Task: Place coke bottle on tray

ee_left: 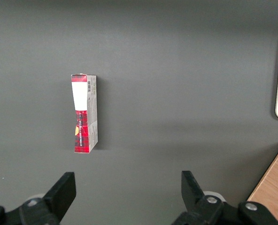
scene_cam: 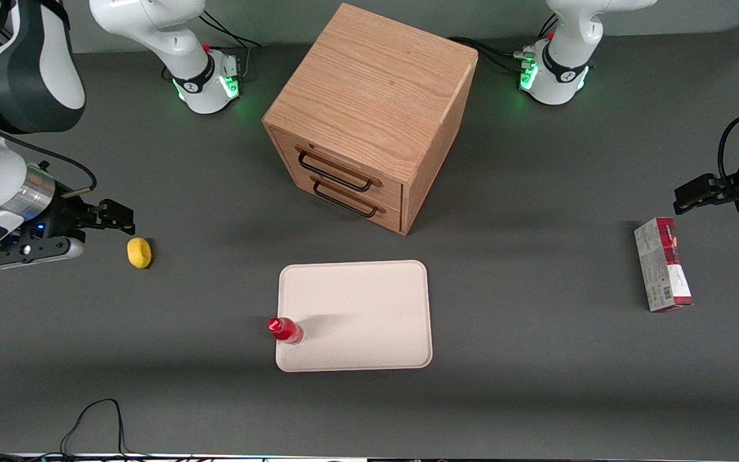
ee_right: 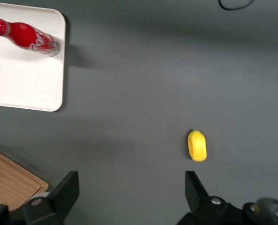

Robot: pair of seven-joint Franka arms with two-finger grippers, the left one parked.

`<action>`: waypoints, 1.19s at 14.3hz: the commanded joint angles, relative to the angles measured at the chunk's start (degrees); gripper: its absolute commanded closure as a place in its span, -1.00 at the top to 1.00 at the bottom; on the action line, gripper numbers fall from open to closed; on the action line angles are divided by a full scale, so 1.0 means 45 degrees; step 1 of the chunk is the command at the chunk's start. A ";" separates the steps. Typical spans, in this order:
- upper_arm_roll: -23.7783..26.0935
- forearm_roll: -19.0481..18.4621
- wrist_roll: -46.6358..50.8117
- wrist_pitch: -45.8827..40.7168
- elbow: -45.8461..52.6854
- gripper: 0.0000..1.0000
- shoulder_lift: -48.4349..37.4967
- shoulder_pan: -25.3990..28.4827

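Coke bottle: the coke bottle stands upright on the tray, just inside the rim on the edge toward the working arm's end of the table, close to the corner nearer the front camera.
Jaws: the gripper hangs high over the table at the working arm's end, well apart from the tray; its jaws are spread wide and hold nothing.
Step in hand: the placing looks done, so what remains is probably to keep clear and hold off.
Doing it well: the bottle sits so near the rim that a nudge could tip it off. Any further arm motion is best kept high and away from that edge, and clear of the yellow lump lying below the gripper.
Margin: if a correction were wanted, a regrasp around the body below the cap and a shift toward the tray's middle would give safer footing.
Hard to make out: whether the bottle's base lies flat on the tray floor or rides partly on the rim; the wrist view suggests flat, but not surely.
Cut off: the wrist view shows only two corners of the tray and a sliver of the wooden cabinet.
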 commanded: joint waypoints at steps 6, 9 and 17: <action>0.2018 0.0088 -0.0602 -0.1215 0.0744 1.00 0.0135 -0.1354; 0.1940 0.0223 -0.0505 -0.1508 0.1387 1.00 0.0135 -0.1080; 0.1921 0.0205 -0.0309 -0.2428 0.2171 1.00 0.0330 -0.1079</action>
